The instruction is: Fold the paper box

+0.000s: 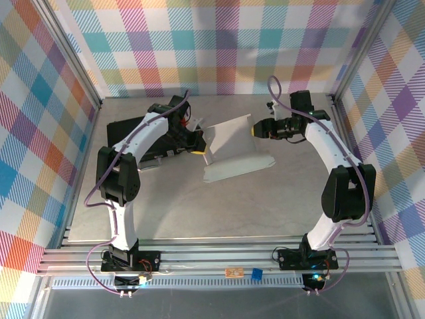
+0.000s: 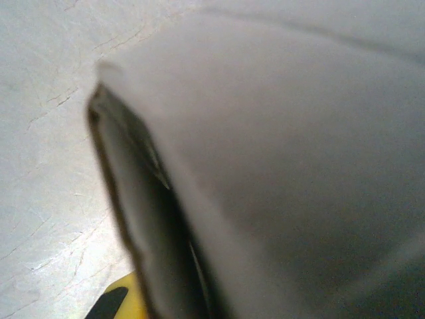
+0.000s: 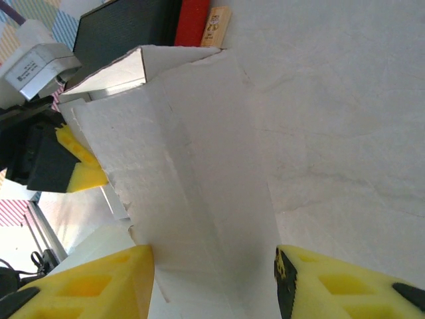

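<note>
The white paper box (image 1: 232, 143) lies partly folded in the middle of the table, one long wall raised along its left side. My left gripper (image 1: 197, 147) is at that left wall. In the left wrist view the blurred cardboard (image 2: 279, 166) runs edge-on between the jaws, and one yellow finger (image 2: 123, 300) presses against it. My right gripper (image 1: 254, 130) is at the box's right end. Seen from the right wrist, it (image 3: 212, 279) is open, its yellow fingers either side of a creased panel (image 3: 192, 173).
A black case (image 1: 123, 129) lies behind the left arm, with a red cylinder (image 3: 192, 13) and a small tan block (image 3: 217, 18) beside it. Bare grey table (image 1: 265, 199) stretches in front of the box. Checkered walls close in three sides.
</note>
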Action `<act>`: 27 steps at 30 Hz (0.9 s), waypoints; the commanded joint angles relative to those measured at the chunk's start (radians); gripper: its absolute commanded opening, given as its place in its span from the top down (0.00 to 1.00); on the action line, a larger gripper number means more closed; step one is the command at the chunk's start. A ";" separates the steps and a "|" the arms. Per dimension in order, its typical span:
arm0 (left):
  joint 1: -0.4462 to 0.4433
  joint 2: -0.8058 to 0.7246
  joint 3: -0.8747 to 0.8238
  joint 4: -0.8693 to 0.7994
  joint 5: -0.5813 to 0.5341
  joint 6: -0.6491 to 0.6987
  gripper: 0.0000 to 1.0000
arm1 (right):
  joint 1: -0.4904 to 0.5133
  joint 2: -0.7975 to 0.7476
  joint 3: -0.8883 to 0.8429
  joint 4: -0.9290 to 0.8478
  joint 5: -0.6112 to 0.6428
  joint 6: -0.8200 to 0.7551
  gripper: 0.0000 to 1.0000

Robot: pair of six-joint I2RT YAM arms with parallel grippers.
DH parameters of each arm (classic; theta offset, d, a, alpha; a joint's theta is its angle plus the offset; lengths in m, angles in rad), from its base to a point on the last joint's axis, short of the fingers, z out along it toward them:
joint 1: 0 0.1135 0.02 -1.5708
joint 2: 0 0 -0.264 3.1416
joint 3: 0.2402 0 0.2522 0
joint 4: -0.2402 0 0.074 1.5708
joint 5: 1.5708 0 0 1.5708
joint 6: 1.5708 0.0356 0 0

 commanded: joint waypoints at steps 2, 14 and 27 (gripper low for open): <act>0.001 -0.066 0.010 0.000 0.017 0.021 1.00 | 0.013 0.003 0.043 -0.015 0.037 -0.039 0.51; -0.011 -0.087 -0.002 0.016 0.007 0.022 1.00 | 0.074 0.027 0.050 0.006 0.157 -0.037 0.58; -0.023 -0.091 0.000 0.022 -0.001 0.024 1.00 | 0.144 0.054 0.070 0.038 0.333 -0.019 0.70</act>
